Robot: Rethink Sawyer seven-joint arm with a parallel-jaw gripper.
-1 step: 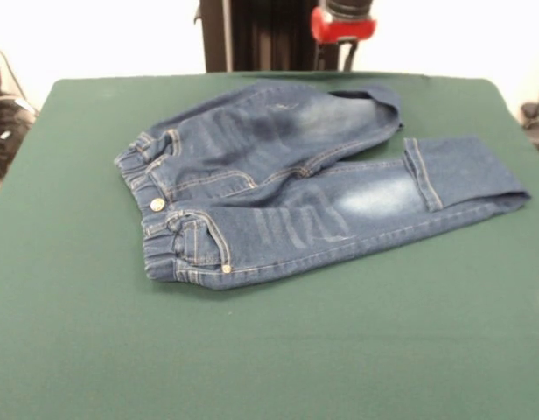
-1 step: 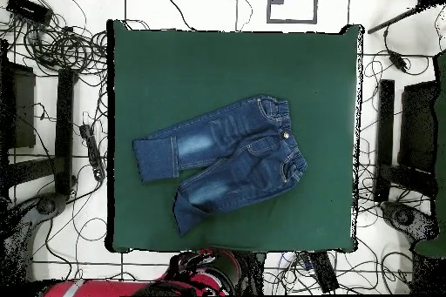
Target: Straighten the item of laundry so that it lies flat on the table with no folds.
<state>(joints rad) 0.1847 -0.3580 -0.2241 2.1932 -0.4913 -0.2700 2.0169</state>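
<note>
Jeans (image 1: 296, 188) lie mid-table (image 1: 269, 350), front side up, one cuff folded back. Arm (image 1: 342, 22) drawn back past the far edge, well apart from them; gripper state cannot be told.

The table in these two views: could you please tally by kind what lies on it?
Jeans: 1, with one leg's cuff folded back
Total on the green table: 1
The arm is drawn back past the table's edge; the gripper does not show.

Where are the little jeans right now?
The jeans lie near the middle of the green table; in the front view, the waistband is on the left and the legs point right.
</note>
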